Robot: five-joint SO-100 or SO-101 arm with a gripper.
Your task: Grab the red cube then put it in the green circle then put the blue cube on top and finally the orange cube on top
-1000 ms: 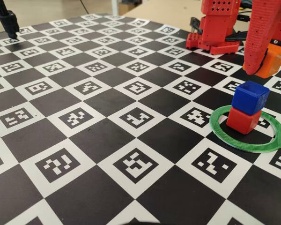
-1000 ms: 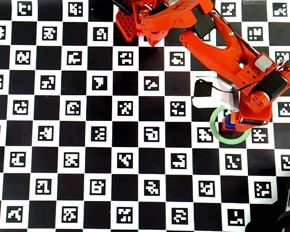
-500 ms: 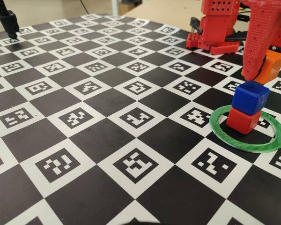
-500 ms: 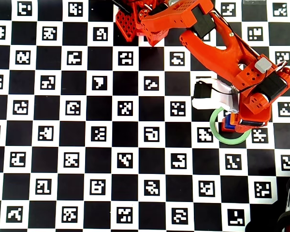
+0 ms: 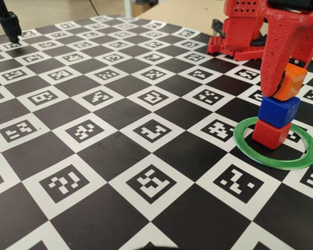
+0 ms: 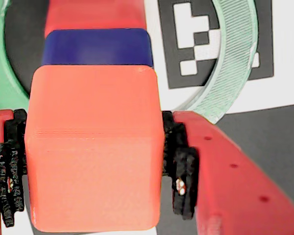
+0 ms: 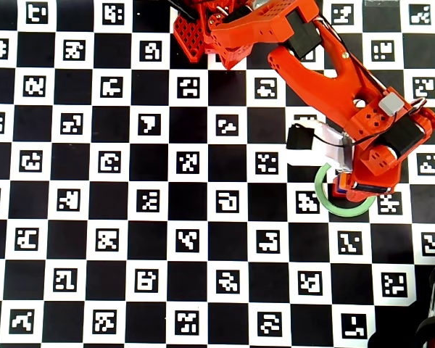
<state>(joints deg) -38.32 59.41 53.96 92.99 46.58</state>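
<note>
Though covered edge to edge in square code markers, board [image 5: 109, 156] w/ no readable words or brand in fixed view. At right, green circle [image 5: 274, 159]: thin, flat, ribbed, board showing in its centre. Inside it, glossy red cube [image 5: 270, 134] w/ deep-blue cube [image 5: 278, 110] on top, turned a bit off square to it. Orange cube [image 5: 289, 82] tilted, low corner at or just above blue top, pinched by gripper [image 5: 283, 86] on red arm; red base [image 5: 240, 28] far behind. Vs 1 s ago: orange block lower and further left, then off to the right of the stack, now over it.

Wrist view: orange cube [image 6: 93, 147] filling centre, lighter and yellower than the red, faint layer lines, rounded edges; clamped between black-padded fingers [image 6: 179, 166], gripper [image 6: 93, 171] narrow on it. Beyond it blue cube [image 6: 98, 46], then red cube [image 6: 95, 14]; green circle [image 6: 240, 63] curving at right, one marker inside.

Overhead view: arm [image 7: 326, 72] reaching from far edge to right side, hiding most of stack; green circle [image 7: 321, 190] part visible, sliver of blue cube [image 7: 338, 187] at its left; sliver of red cube seen too. Arm head shifted slightly left since earlier.
</note>
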